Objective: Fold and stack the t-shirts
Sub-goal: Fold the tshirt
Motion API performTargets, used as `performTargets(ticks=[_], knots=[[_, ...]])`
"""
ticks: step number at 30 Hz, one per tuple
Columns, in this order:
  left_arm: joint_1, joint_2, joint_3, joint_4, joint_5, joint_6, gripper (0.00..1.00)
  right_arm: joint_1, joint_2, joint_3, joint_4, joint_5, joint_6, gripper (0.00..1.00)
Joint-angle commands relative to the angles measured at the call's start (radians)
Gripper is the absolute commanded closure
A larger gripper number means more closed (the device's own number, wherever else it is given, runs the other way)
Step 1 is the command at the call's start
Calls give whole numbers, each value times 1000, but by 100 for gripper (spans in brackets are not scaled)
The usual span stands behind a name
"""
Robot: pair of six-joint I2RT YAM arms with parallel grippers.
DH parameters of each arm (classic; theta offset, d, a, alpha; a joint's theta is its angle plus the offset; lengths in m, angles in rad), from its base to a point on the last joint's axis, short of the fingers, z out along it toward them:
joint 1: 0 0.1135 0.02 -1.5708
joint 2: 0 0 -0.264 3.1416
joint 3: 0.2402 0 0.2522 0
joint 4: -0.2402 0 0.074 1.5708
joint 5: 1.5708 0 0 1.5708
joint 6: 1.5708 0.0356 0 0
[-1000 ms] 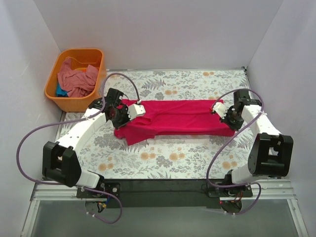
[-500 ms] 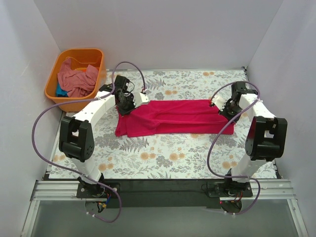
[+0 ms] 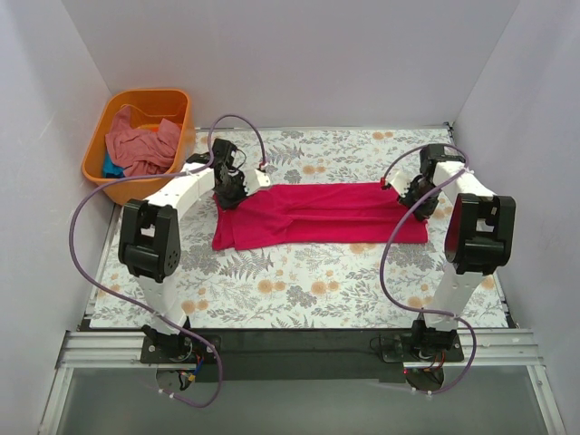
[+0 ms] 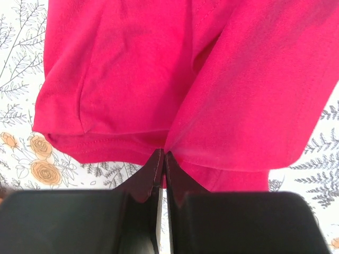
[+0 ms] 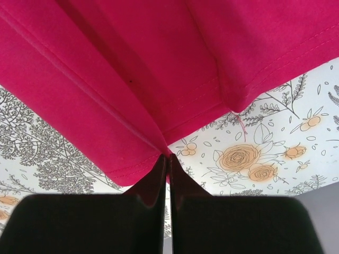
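Observation:
A crimson-pink t-shirt (image 3: 317, 213) lies folded lengthwise into a long band across the back half of the floral table cloth. My left gripper (image 3: 228, 195) is shut on its left end, pinching the cloth edge (image 4: 164, 151) between the black fingertips. At the other end my right gripper (image 3: 412, 201) is shut on the hem (image 5: 168, 153) in the same way. The shirt fills most of both wrist views (image 4: 201, 79) (image 5: 132, 69). A dusty salmon-pink t-shirt (image 3: 136, 145) lies crumpled in the orange tub, with a bit of teal-blue cloth (image 3: 111, 168) beneath it.
The orange plastic tub (image 3: 181, 107) stands off the table's back-left corner. White walls close in the back and both sides. The floral table cloth (image 3: 299, 290) stretches bare toward the arm bases at the near edge.
Both arms have swung toward the back of the table, carrying the shirt's ends with them. The shirt band has shifted slightly back and lies flatter, its left flap drawn in.

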Motion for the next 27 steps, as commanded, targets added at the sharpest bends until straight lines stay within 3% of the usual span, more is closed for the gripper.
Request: performTargets(ticks=[1,2,3,4,7,11,15,19,27], knots=[[9,2,37,41,-5,23,100,-5,26,63,-17,5,-15,99],[9,8,43,46,-3,13,99,-3,32,72,-19,5,3,98],[11,20,52,44,-3,4,95,-3,44,86,-19,9,16,91],[14,25,63,27,-2,-10,91,-3,46,90,-22,11,25,77],[58,28,144,-60,66,-99,76,-14,18,83,-23,9,57,58],[164,-24,160,-169,225,-223,64,-78,-35,81,-60,-51,134,54],[253,-154,-25,-148,322,-358,61,-115,-86,29,-117,-130,230,53],[267,-270,-251,-67,374,-453,60,-123,-108,-65,-115,-180,312,53],[267,-298,-336,23,385,-509,60,-166,-10,-66,-86,-209,385,53]])
